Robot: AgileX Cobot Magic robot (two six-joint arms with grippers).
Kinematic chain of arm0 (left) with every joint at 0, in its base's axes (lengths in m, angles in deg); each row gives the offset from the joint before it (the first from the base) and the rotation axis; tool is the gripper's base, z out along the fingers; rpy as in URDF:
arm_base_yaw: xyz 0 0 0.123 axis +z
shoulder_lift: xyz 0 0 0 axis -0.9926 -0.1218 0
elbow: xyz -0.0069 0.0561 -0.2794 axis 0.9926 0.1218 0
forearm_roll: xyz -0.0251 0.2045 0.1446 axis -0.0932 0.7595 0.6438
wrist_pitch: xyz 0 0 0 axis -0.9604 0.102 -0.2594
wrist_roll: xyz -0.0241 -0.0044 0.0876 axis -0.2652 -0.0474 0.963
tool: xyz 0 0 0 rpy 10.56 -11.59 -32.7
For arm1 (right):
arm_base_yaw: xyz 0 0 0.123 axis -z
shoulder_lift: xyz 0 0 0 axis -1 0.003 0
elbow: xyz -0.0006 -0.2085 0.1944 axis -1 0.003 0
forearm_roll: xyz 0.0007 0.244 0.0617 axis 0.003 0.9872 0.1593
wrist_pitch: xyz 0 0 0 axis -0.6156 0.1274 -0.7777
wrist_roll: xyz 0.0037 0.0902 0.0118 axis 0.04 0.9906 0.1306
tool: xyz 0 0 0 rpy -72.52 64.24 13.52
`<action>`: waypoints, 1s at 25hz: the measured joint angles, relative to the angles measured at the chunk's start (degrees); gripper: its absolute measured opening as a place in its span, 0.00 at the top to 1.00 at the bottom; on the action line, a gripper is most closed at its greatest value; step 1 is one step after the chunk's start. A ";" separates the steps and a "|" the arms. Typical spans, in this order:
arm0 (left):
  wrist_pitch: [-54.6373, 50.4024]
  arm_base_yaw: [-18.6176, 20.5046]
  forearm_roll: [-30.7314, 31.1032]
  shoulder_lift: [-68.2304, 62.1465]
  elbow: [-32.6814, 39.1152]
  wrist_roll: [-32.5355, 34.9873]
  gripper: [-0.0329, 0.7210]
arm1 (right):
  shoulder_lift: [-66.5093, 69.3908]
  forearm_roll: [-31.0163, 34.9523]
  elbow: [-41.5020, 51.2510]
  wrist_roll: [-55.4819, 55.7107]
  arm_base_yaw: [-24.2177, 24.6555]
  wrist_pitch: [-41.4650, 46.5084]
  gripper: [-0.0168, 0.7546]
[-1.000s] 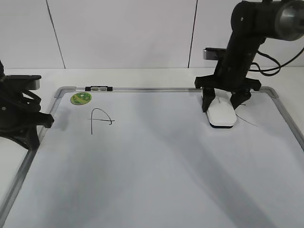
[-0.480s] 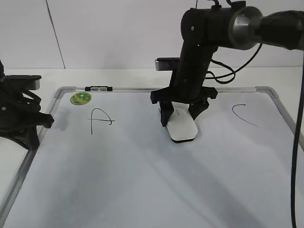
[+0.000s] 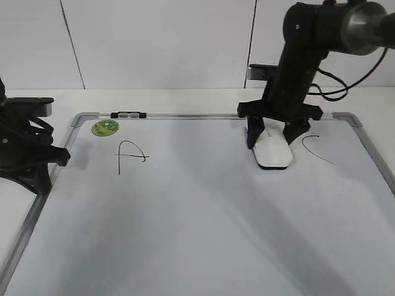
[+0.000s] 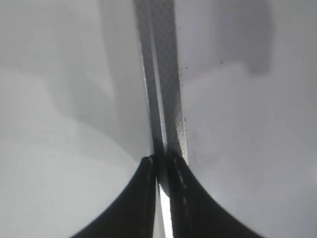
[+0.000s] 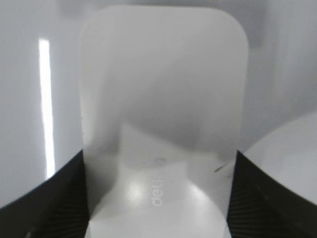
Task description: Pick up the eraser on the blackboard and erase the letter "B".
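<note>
The white eraser (image 3: pixel 273 152) rests flat on the blackboard (image 3: pixel 203 228), a white board with a grey frame. My right gripper (image 3: pixel 272 137) is shut on the eraser, one finger on each long side; the eraser fills the right wrist view (image 5: pixel 163 114). No letter "B" shows on the board; the stretch between the "A" (image 3: pixel 130 155) and the "C" (image 3: pixel 317 148) is bare white. The eraser sits just left of the "C". My left gripper (image 4: pixel 161 163) is shut and empty over the board's left frame bar (image 4: pixel 161 84), seen at far left in the exterior view (image 3: pixel 43 163).
A round green sticker (image 3: pixel 105 127) sits at the board's top left corner. A small black-and-white clip (image 3: pixel 128 115) sits on the top frame bar. The right arm (image 3: pixel 302 55) rises above the board's top right.
My right gripper slid the eraser from beside the "C" left to the board's middle, then back right to just left of the "C". The left arm has not moved.
</note>
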 joint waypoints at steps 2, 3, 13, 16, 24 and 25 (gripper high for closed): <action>0.00 0.00 0.00 0.00 0.00 0.00 0.90 | 0.00 -0.23 0.00 0.00 1.95 0.00 0.28; 0.00 0.00 0.00 0.00 0.00 0.00 0.90 | 0.00 -0.23 -0.10 0.00 2.73 0.00 0.28; 0.00 0.00 0.00 0.00 0.00 0.00 0.90 | -0.68 -0.28 0.26 0.00 3.90 0.00 0.28; -0.11 0.00 0.00 0.00 0.00 0.00 0.90 | -2.84 -1.14 0.85 0.00 4.26 0.26 0.28; -0.11 0.00 0.11 0.00 0.00 0.00 0.90 | -14.95 -1.36 1.31 -0.53 4.38 0.31 0.28; -0.11 0.00 0.11 0.00 0.00 0.00 0.90 | -16.31 -1.66 2.08 -0.53 4.38 0.40 0.28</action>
